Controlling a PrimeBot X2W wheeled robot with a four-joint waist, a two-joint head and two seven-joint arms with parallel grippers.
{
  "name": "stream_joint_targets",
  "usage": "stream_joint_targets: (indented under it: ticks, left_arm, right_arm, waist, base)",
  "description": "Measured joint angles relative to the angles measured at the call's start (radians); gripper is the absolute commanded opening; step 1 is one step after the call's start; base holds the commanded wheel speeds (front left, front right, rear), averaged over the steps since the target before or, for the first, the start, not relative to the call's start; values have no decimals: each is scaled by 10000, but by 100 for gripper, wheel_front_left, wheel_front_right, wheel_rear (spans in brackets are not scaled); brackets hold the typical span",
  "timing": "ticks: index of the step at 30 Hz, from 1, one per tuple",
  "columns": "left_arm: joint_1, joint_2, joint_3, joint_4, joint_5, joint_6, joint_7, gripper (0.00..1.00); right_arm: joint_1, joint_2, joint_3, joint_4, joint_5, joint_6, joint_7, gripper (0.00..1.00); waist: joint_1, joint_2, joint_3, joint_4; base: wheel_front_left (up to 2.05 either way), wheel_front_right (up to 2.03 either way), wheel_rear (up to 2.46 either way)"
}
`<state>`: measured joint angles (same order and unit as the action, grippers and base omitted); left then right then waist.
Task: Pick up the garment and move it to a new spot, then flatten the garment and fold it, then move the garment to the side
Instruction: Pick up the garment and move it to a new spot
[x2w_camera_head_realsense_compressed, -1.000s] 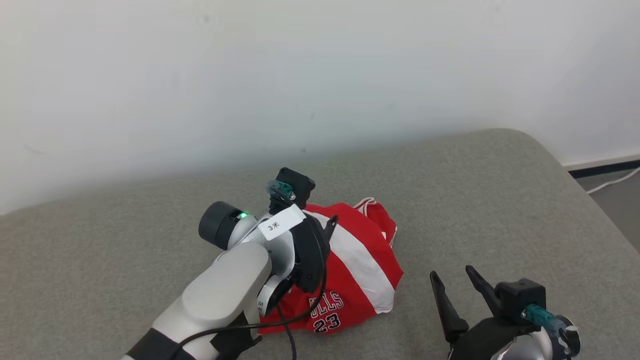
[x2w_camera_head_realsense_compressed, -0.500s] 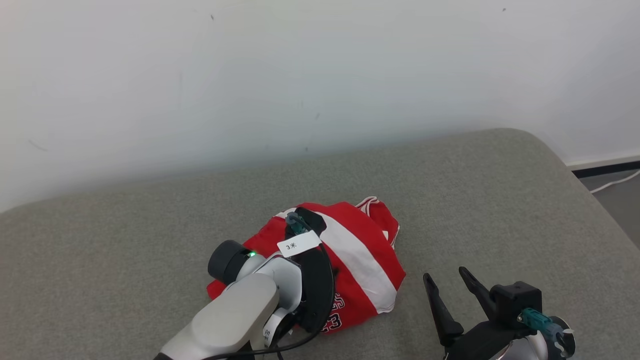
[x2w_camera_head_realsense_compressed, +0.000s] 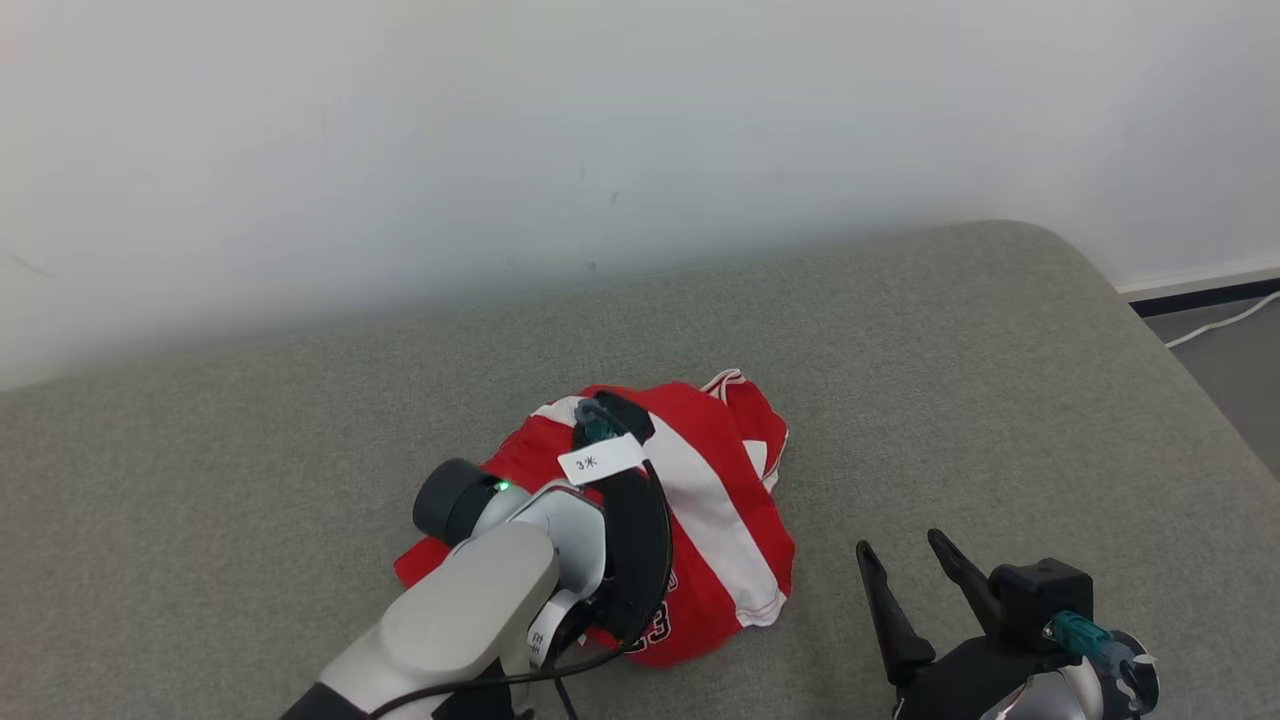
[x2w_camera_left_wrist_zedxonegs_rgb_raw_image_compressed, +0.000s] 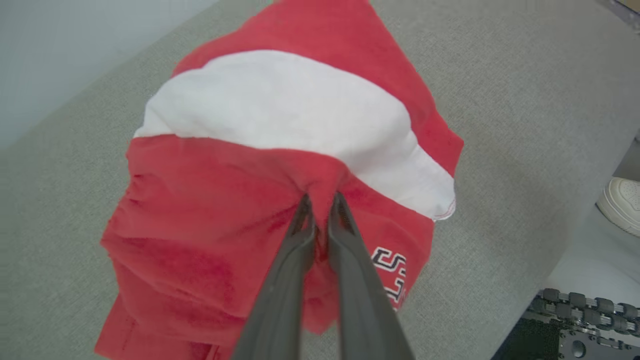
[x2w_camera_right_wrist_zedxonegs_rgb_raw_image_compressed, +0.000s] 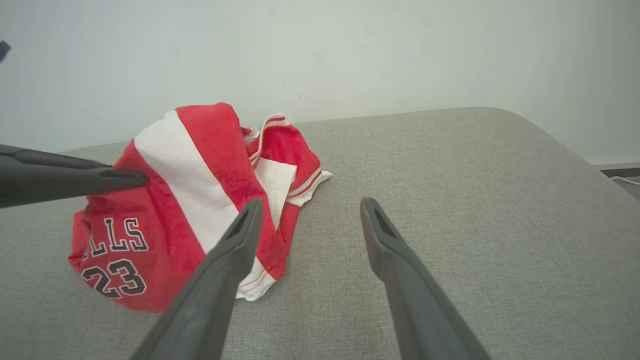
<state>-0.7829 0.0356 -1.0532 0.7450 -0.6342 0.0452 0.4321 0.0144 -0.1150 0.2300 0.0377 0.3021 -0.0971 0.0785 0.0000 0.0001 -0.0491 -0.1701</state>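
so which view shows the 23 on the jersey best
Right wrist view: the 23 on the jersey is fully readable. In the head view the left arm covers most of it; the left wrist view catches only some lettering.

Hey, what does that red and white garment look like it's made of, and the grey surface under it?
The red and white garment: soft, thin fabric, matte, probably a knit sports polyester; it crumples into loose folds and carries printed lettering. The grey surface: woven upholstery cloth, matte, seemingly over padding; it shows a fine weave texture and a rounded edge.
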Motion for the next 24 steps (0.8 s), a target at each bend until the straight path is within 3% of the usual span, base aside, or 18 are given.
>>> stream_joint_targets:
  ticks: [11,24]
  left_arm:
    - [-1152,56,771,-606,-90,176,-295,0]
    - [-3029,780,2174,-1271,104,616,-1225,0]
  right_arm:
    - [-10,13,-151,215,48,-67,-86,100]
    - [95,29,-153,251,54,-84,-171,100]
  waist:
    - [-1,-1,-185,354]
    - [0,-1,-571,765]
  base:
    - [0,0,0]
    - [0,0,0]
